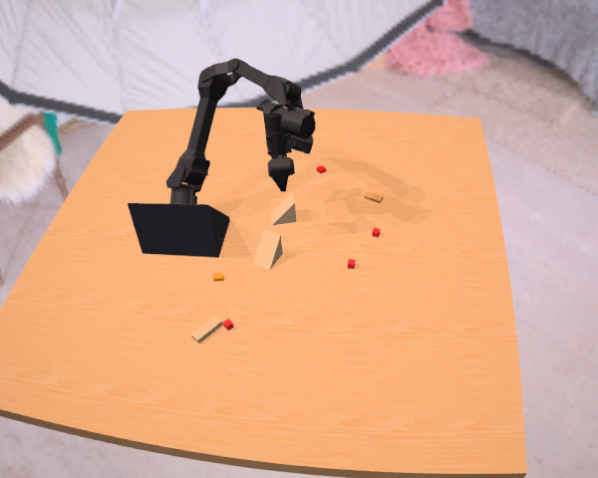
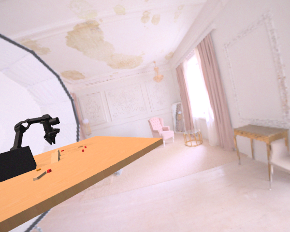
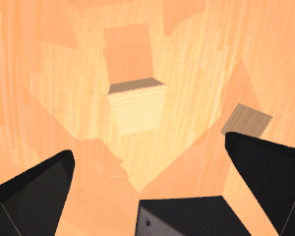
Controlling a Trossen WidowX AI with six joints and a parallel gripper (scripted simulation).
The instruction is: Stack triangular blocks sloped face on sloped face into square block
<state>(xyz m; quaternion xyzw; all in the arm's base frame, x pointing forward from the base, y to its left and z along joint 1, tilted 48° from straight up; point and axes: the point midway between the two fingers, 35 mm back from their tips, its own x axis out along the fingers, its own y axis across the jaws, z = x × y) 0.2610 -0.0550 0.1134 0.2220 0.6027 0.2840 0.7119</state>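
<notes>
Two pale wooden triangular blocks stand apart on the orange table. The far block lies in the middle of the wrist view. The near block stands a little closer to the front; in the wrist view it is partly hidden by the right finger. My gripper is open and empty. It points down and hangs a short way above the far block, touching nothing.
The arm's black base box stands left of the blocks. Several small red cubes, a small orange block, a flat tan slab and a tan bar are scattered around.
</notes>
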